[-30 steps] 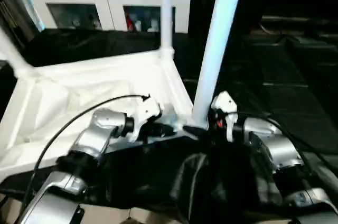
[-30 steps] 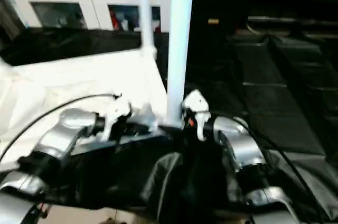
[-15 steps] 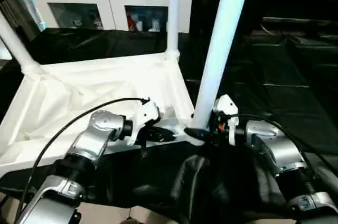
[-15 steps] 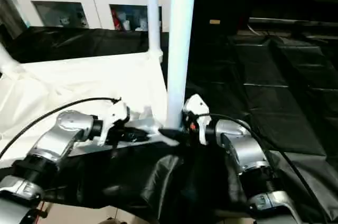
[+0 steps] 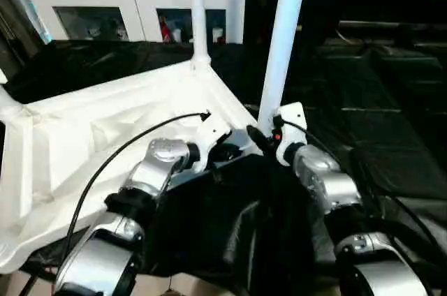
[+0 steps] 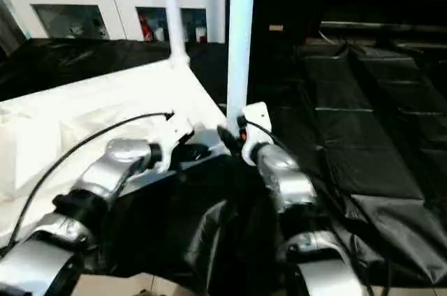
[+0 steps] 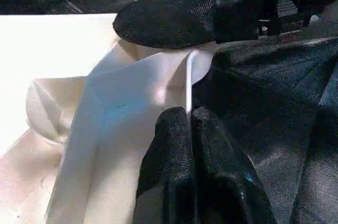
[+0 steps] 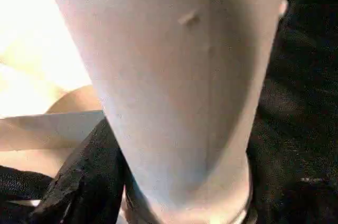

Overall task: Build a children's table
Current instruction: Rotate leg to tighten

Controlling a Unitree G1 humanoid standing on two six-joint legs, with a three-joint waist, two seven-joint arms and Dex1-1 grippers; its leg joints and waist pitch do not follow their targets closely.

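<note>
Both end effectors are seen low in the middle of the frame, at the near corner of the children's table (image 5: 105, 135). On the left end effector (image 7: 193, 123) the two black fingers are pressed together, their tips set against the thin white rim of the upturned top. The right end effector (image 5: 260, 139) is placed at the foot of the nearest leg (image 5: 283, 31), with one black finger (image 8: 84, 182) laid against the tube; whether the tube is truly clamped cannot be told. The top lies upside down on the black-covered worktop (image 5: 391, 142), spreading toward the left of the frame. Its long legs point straight up, out of the upper edge; a second leg (image 5: 197, 10) stands at the far corner. Behind, at the upper left, a white cabinet (image 5: 140, 3) is seen. No writing can be read.
</note>
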